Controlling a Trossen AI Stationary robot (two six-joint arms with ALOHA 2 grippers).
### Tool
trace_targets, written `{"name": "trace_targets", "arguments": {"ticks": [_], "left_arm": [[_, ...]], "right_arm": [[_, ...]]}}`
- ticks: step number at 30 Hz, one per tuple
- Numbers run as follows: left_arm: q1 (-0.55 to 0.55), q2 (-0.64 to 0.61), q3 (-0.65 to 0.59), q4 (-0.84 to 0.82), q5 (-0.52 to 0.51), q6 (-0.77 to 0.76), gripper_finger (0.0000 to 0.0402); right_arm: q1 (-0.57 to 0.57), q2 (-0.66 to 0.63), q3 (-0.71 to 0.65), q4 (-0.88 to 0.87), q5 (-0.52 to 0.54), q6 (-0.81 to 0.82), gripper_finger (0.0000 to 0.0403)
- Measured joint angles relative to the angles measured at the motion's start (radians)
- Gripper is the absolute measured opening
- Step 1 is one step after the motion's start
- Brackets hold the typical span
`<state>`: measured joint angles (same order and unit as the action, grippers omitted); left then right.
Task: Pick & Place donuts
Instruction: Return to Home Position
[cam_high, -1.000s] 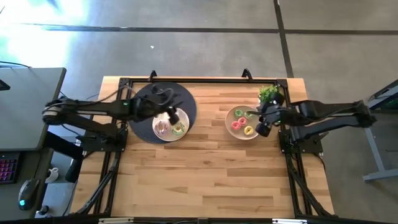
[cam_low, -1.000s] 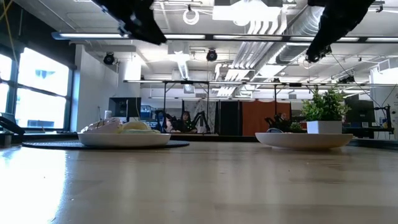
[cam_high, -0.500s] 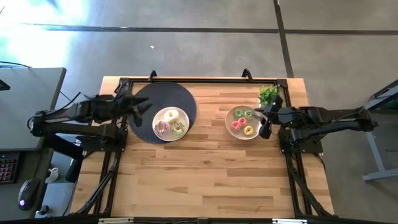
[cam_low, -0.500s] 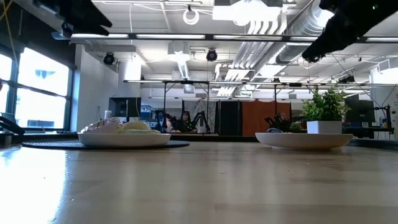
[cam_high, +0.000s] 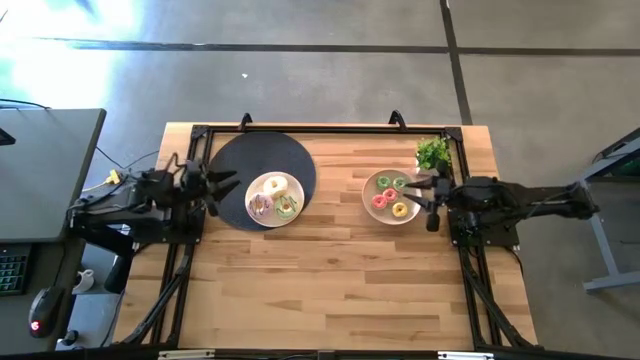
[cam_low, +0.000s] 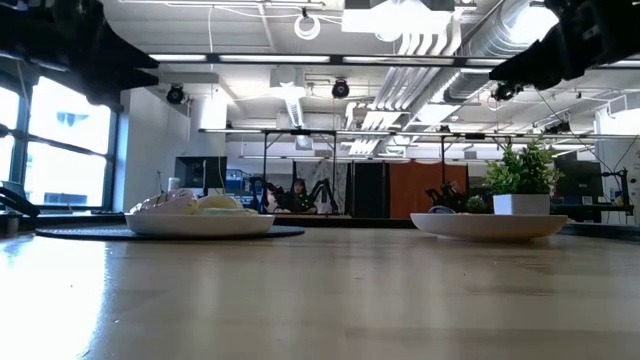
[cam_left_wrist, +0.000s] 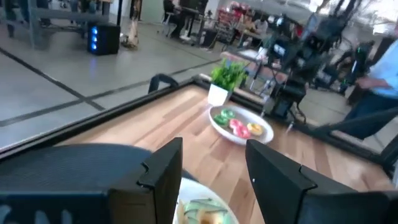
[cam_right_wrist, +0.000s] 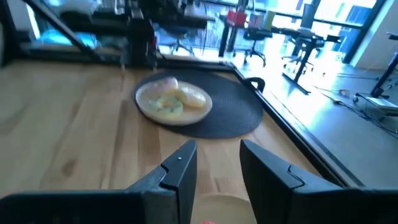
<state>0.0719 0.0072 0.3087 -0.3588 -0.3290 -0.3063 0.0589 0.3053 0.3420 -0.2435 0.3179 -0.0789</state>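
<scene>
Three larger iced donuts, cream, pink-white and green-white, lie on a white plate. That plate rests on a dark round mat. Several tiny green, pink and yellow donuts lie on a beige plate. My left gripper is open over the mat's left edge, left of the white plate. My right gripper is open above the beige plate's right edge. Neither holds anything.
A small potted green plant stands at the far right corner, close behind my right gripper. The near half of the wooden table lies bare. Black frame rails run along the table's left, right and far edges.
My left gripper has drawn back from above the white plate toward the table's left edge, leaving the plate's donuts uncovered. My right gripper has stayed at the beige plate's right rim. The donuts and plates have not moved.
</scene>
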Motion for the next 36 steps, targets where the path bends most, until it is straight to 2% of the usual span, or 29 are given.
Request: {"name": "trace_targets", "arguments": {"ticks": [5, 9, 13, 16, 19, 26, 30, 36], "left_arm": [[0.000, 0.029, -0.117, 0.197, 0.067, 0.047, 0.0175], [0.000, 0.027, -0.216, 0.391, 0.139, 0.074, 0.0175], [0.000, 0.027, -0.275, 0.475, 0.175, 0.074, 0.0175], [0.000, 0.028, -0.286, 0.484, 0.190, 0.074, 0.0175], [0.000, 0.028, -0.287, 0.460, 0.189, 0.074, 0.0175], [0.000, 0.029, -0.289, 0.390, 0.172, 0.073, 0.0175], [0.000, 0.029, -0.289, 0.385, 0.178, 0.067, 0.0175], [0.000, 0.029, -0.290, 0.384, 0.181, 0.066, 0.0175]], "right_arm": [[0.000, -0.059, -0.002, 0.003, -0.039, 0.042, 0.0119], [0.000, -0.089, -0.064, 0.096, -0.052, 0.055, 0.0119], [0.000, -0.108, -0.146, 0.245, -0.062, 0.020, 0.0119], [0.000, -0.114, -0.184, 0.326, -0.069, 0.003, 0.0119], [0.000, -0.112, -0.212, 0.336, -0.110, 0.003, 0.0119], [0.000, -0.112, -0.237, 0.361, -0.098, 0.000, 0.0119], [0.000, -0.113, -0.292, 0.448, -0.137, 0.000, 0.0119], [0.000, -0.112, -0.327, 0.462, -0.119, -0.015, 0.0119]]}}
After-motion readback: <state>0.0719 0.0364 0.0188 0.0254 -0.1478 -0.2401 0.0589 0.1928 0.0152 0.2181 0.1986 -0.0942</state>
